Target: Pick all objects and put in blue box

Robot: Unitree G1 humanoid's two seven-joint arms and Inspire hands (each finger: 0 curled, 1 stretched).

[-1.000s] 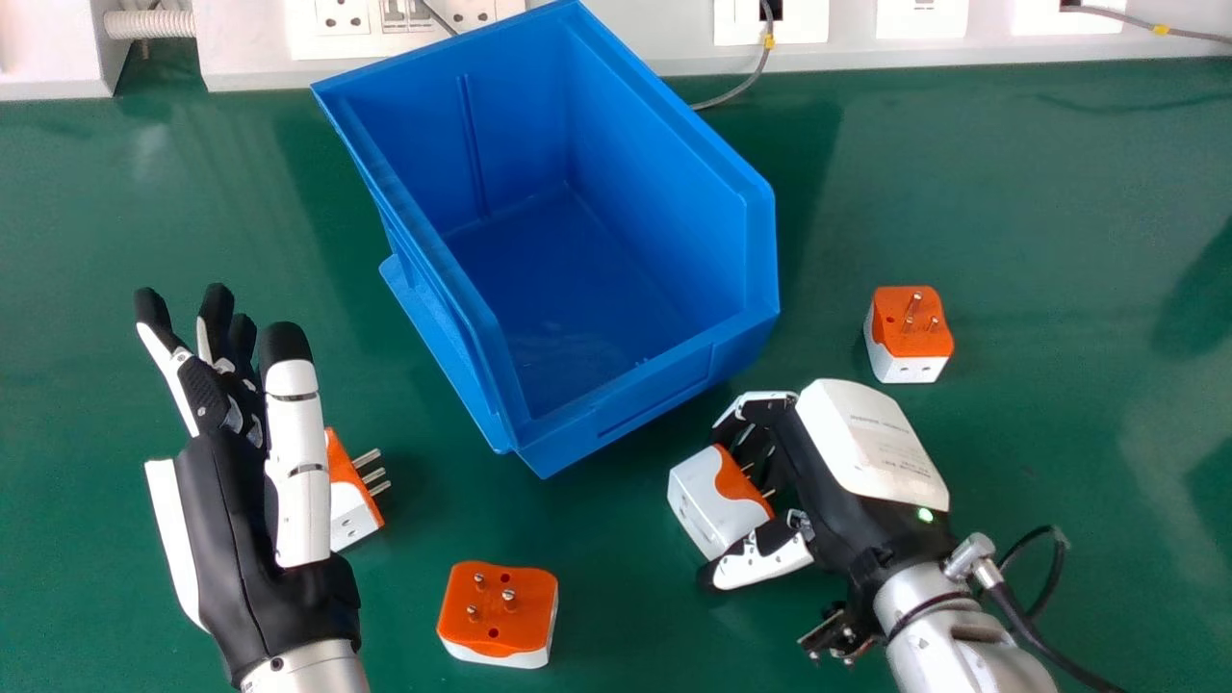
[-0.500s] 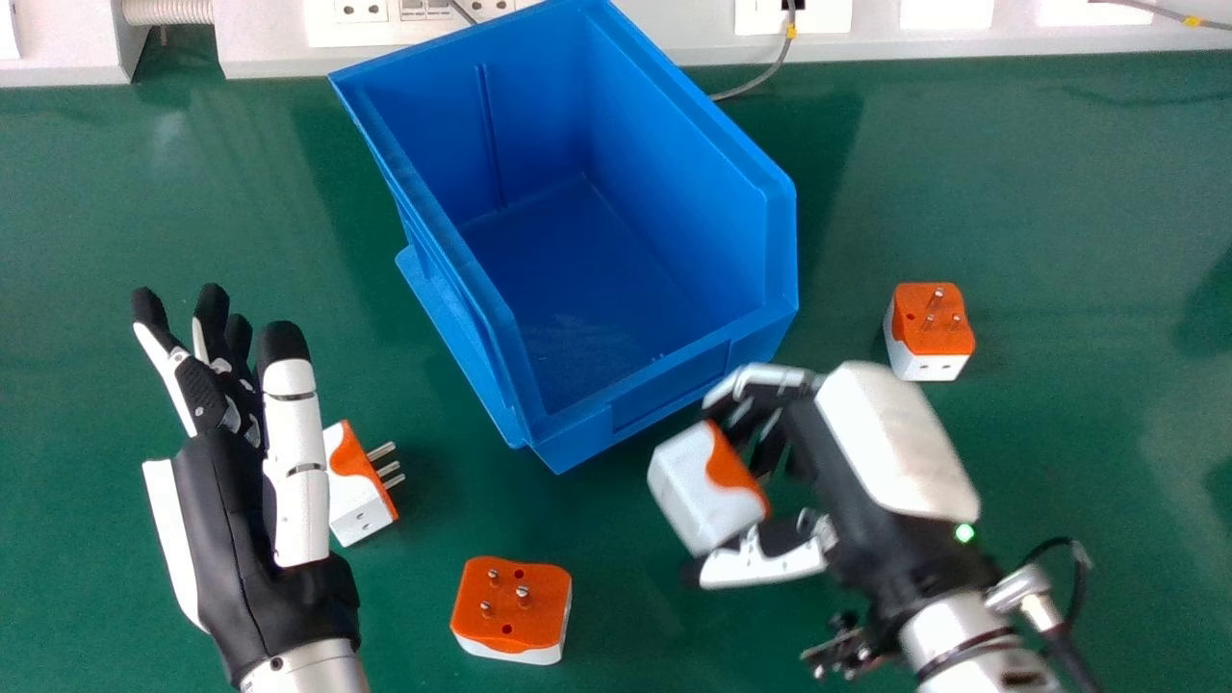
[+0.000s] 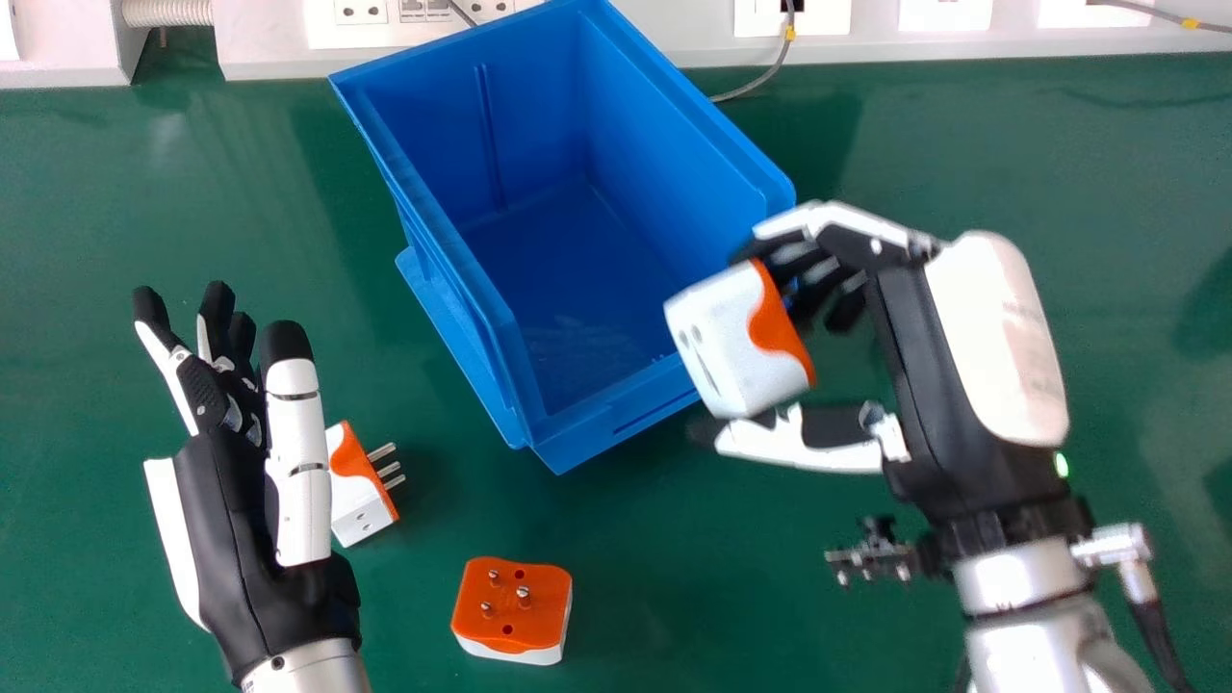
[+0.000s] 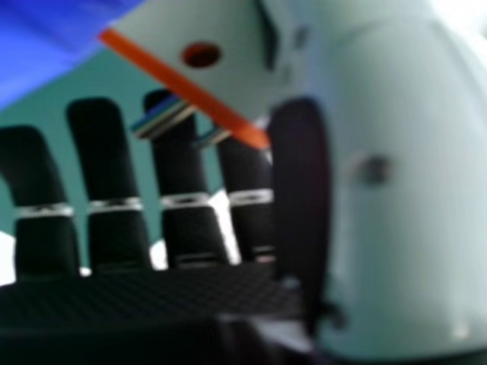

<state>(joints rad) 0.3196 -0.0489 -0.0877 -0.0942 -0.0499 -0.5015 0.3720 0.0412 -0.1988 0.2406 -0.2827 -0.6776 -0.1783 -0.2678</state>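
Note:
My right hand [image 3: 962,356] pinches an orange and white plug adapter [image 3: 736,342] between thumb and fingers, raised at the right front rim of the blue box [image 3: 577,250]. In the right hand view, the thumb of my right hand [image 4: 403,182] stands beside the held adapter [image 4: 205,57], its pins toward the fingers. The inside of the box holds nothing visible. My left hand [image 3: 255,520] is open at the left, partly covering a second adapter [image 3: 354,491] with pins pointing right. Another adapter [image 3: 512,611] lies pins up near the front.
A green table [image 3: 1107,241] carries everything. Along its back edge runs a white panel with sockets [image 3: 361,12], and a grey cable [image 3: 756,82] hangs down behind the box.
My right hand has lifted the held adapter off the table and swung it up toward the box's rim, now covering the adapter at the right. The view shifted slightly; the left hand stayed still.

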